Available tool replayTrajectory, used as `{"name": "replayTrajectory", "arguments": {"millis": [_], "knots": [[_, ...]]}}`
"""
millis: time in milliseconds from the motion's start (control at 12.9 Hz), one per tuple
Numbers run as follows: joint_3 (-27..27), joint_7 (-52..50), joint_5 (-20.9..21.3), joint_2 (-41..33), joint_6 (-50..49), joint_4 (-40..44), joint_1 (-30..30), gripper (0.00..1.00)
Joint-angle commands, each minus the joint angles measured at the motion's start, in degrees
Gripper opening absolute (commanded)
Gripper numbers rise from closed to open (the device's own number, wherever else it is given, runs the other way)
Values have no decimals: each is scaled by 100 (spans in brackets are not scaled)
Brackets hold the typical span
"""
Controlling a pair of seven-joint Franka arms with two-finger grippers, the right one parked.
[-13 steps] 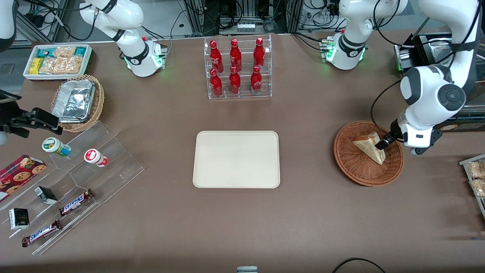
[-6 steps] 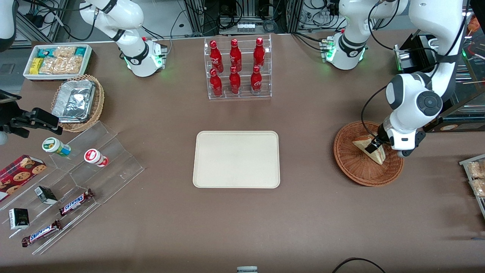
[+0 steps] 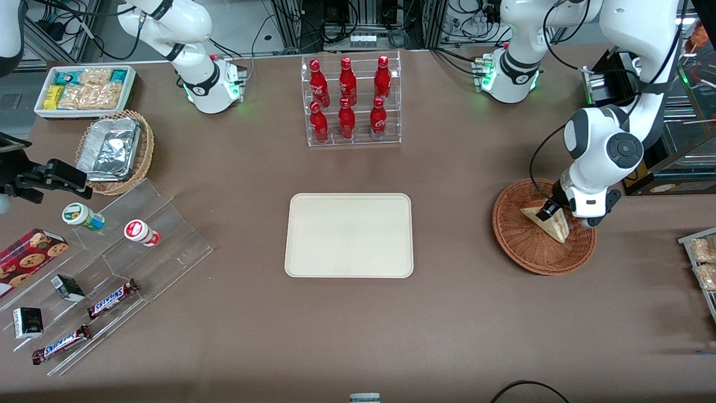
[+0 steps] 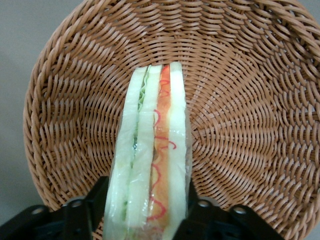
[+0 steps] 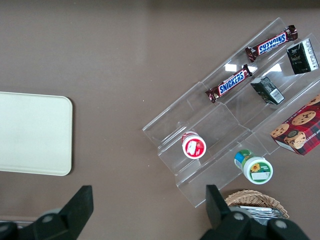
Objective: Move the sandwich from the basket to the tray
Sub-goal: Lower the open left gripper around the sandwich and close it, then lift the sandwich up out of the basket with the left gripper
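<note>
The sandwich point(image 3: 552, 225), a pale bread wedge with a pink-red filling, stands on edge in the round reddish-brown wicker basket point(image 3: 526, 252) toward the working arm's end of the table. My left gripper point(image 3: 545, 211) reaches down into the basket and is closing on the sandwich. In the left wrist view the black fingers point(image 4: 96, 197) stand at both bread sides of the sandwich point(image 4: 155, 145), with the basket's weave point(image 4: 250, 100) under it. The cream-white tray point(image 3: 349, 235) lies flat at the table's middle and also shows in the right wrist view point(image 5: 30, 132).
A clear rack of red bottles point(image 3: 349, 101) stands farther from the front camera than the tray. A clear stepped stand with snack bars and cups point(image 3: 112, 263) and a tan basket with a foil container point(image 3: 114, 151) lie toward the parked arm's end. Packaged snacks point(image 3: 702, 260) lie near the basket.
My left arm has shifted toward the tray's side over the basket, and the gripper has slid along the sandwich toward its tip. The sandwich stays in the basket.
</note>
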Motion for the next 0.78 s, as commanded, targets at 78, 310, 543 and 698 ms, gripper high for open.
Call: {"name": "replayTrajectory", "arguments": {"millis": [78, 310, 543, 698], "knots": [[-70, -9, 168, -335, -216, -13, -41, 4], [-132, 300, 609, -722, -1472, 486, -155, 1], [-264, 204, 600, -855, -2973, 1600, -776, 1], [-272, 186, 583, -872, -3373, 2139, -1286, 1]]}}
